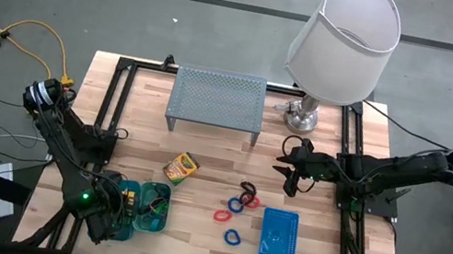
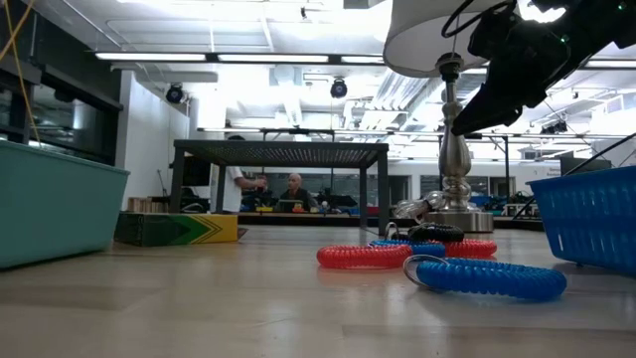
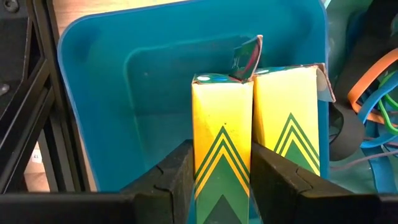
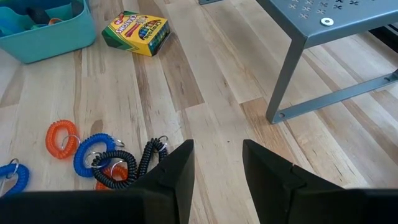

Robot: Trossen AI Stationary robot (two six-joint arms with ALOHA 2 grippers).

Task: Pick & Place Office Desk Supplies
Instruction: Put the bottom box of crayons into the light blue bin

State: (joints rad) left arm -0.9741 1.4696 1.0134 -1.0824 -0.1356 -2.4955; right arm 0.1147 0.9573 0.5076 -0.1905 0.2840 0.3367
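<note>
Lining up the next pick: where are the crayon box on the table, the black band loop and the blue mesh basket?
crayon box (image 1: 181, 168): high view, middle of its printed face.
black band loop (image 4: 144, 163): right wrist view, on its coil.
blue mesh basket (image 1: 279, 235): high view, its mesh floor.

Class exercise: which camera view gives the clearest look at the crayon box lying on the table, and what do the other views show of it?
The right wrist view: the crayon box lies flat with its printed face readable. The high view shows it small, between the riser shelf and the teal trays. The low view shows only its side edge. The left wrist view does not show it.
</note>
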